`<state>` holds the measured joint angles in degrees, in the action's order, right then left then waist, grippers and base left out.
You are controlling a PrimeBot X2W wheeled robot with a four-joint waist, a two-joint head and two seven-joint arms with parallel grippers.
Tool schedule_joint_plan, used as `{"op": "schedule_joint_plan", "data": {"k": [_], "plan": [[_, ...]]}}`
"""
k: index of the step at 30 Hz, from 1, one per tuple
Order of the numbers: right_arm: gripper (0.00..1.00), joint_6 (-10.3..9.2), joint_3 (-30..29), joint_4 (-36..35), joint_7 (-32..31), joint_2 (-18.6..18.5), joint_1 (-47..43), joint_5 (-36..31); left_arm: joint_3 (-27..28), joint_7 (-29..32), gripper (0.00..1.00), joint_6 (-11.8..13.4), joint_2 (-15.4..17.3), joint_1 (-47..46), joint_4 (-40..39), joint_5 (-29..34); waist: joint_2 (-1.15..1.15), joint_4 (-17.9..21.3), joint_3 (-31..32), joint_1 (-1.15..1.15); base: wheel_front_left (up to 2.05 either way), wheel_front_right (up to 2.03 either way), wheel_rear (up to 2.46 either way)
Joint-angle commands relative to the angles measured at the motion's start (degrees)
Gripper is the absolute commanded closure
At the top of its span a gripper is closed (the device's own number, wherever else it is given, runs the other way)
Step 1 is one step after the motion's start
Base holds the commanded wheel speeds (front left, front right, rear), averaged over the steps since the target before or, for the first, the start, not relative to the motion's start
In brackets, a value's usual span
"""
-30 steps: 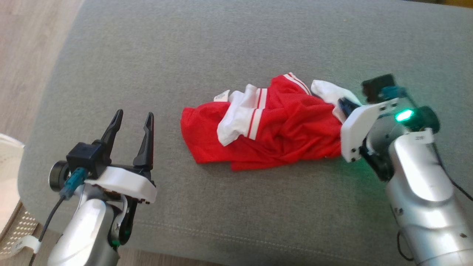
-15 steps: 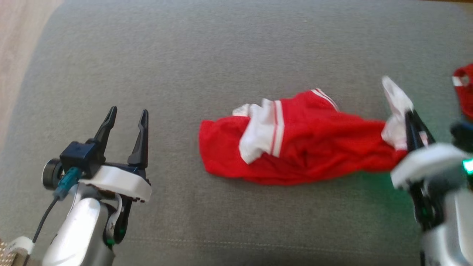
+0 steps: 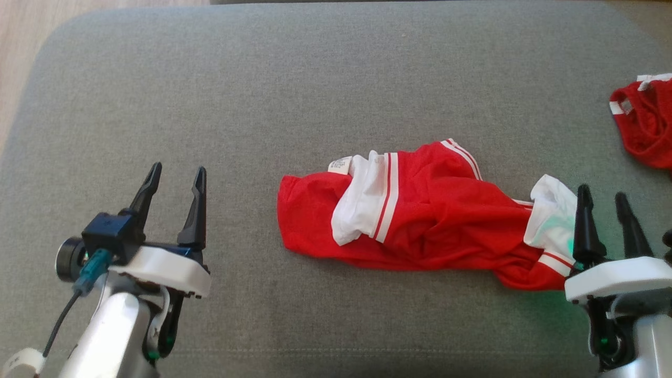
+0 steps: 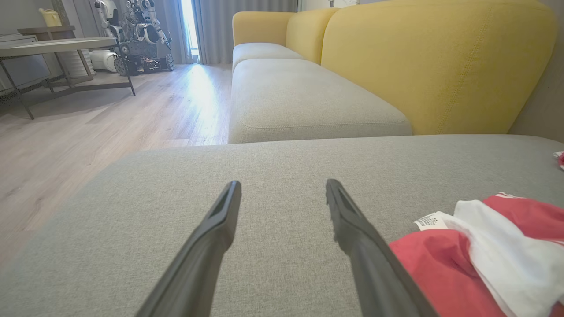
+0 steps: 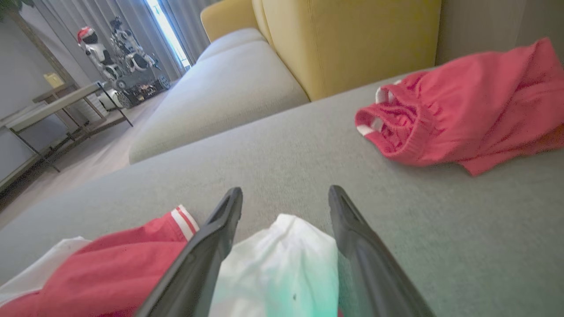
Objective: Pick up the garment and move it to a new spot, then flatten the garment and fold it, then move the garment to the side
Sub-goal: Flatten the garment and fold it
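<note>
Head view: garment (image 3: 430, 210) bunched on cushion (image 3: 315, 79). Left pincer (image 3: 177, 168) apart, idle; right pincer (image 3: 601, 192) apart, astride sleeve (image 3: 548, 220). Flattening looks next: grip opposite edges.

Bare cushion (image 3: 315, 79) left of garment (image 3: 436, 220) (cloth (image 3: 643, 128) right)

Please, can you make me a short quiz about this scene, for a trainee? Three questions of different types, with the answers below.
1. True or false: the right hand is shut on the garment.
2. Where on the cushion does the second red garment lie? A) far to the robot's right B) under the left hand C) on top of the first garment
3. Fill in: the left hand is ___ and holds nothing.
Key: 1 false, its fingers stand apart with the white sleeve lying between them; 2 A; 3 open.
</note>
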<state>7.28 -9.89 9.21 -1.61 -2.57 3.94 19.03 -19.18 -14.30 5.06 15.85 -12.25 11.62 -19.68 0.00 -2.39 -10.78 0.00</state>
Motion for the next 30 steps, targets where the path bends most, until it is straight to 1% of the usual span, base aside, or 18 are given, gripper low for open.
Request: {"op": "schedule_joint_plan", "data": {"k": [1,3,6,13,19,30], "plan": [[0.0,0.21,2.0,-3.5,2.7,-0.3,0.2,0.1,2.7,-0.7,0.0,0.5,1.6,-1.1,-2.0,0.1,0.0,0.0,0.4,0.0,0.0,0.0,0.0],[0.0,0.21,2.9,-5.6,5.1,-0.3,0.1,-1.2,2.8,-0.7,0.0,0.6,1.7,-0.7,-2.2,0.0,0.0,0.1,0.7,0.0,0.0,0.0,0.0],[0.0,0.21,4.6,-8.9,7.1,-0.3,-0.1,-4.3,3.0,-0.7,0.0,1.1,1.7,0.0,-2.5,-0.1,0.0,0.1,1.4,0.0,0.0,0.0,0.0],[0.0,0.21,7.5,-12.3,6.3,-0.3,-1.9,-8.3,2.8,-0.6,0.0,2.0,1.7,2.1,-2.9,-0.3,0.0,0.0,3.5,0.0,0.0,0.0,0.0],[0.0,0.21,8.1,-12.9,5.2,-0.3,-3.6,-8.4,2.2,-0.1,0.0,2.6,1.7,3.6,-3.6,-0.3,0.0,-0.3,4.5,0.0,0.0,0.0,0.0],[0.0,0.21,7.8,-12.9,4.1,-0.3,-4.0,-8.8,1.5,0.5,0.0,2.8,2.1,3.9,-4.3,-0.6,0.0,-0.7,4.7,0.0,0.0,0.0,0.0]]}}
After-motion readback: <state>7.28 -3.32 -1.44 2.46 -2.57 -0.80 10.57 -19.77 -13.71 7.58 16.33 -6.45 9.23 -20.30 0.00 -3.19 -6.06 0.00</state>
